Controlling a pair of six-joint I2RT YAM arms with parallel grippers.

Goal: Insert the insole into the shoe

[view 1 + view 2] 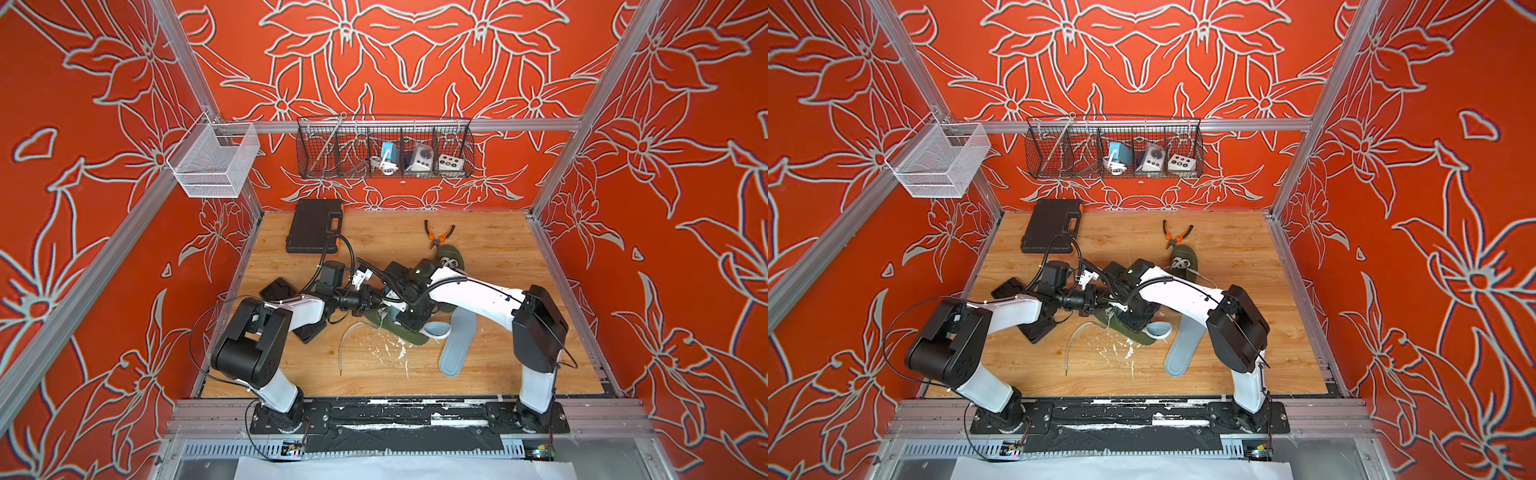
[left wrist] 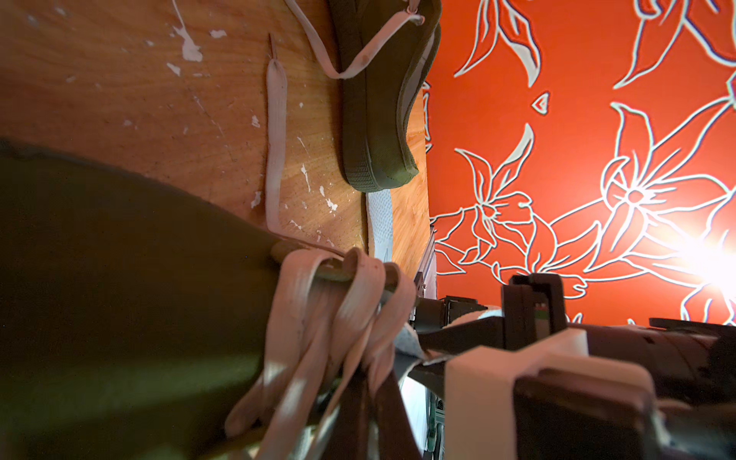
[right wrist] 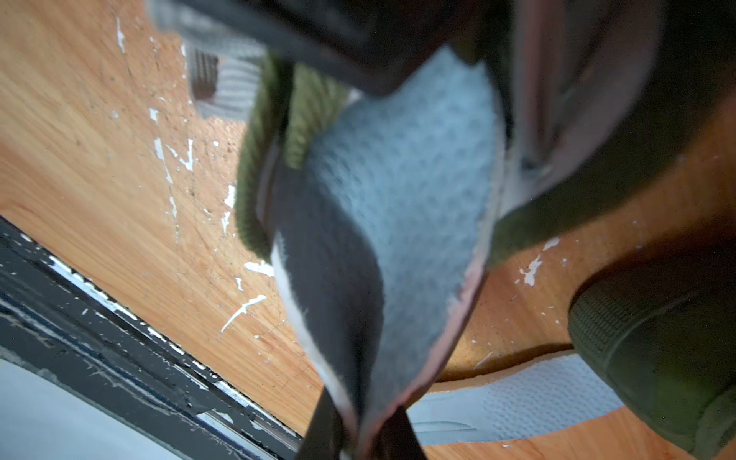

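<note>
The insole (image 3: 398, 191) is partway into the shoe (image 1: 415, 338). In the right wrist view its front end disappears into the shoe's opening. Its rear end, bowed along its length, is pinched in the right claw (image 3: 360, 434), whose jaws are closed on it. In a top view that rear end pokes out pale past the shoe's heel.

The shoe lies on the wooden surface (image 1: 498, 257), apparently with its toe toward the left arm and its heel toward the right arm. The left claw (image 2: 370, 394) is closed on the bunched laces (image 2: 338, 294) at the opening, which should steady the shoe.

The insole's long axis runs roughly in line with the shoe's, and the right claw sits over the shoe's opening. The coming push should therefore go from that claw along the shoe toward the toe, on the left arm's side. The bow probably has to flatten, or the rear edge may catch on the collar.

A second insole (image 1: 457, 349) lies flat just beside the heel. A second shoe (image 1: 455, 251) sits farther back with pliers (image 1: 439, 235) at its tip. A black case (image 1: 316, 226) lies at the far edge on the left arm's side.
</note>
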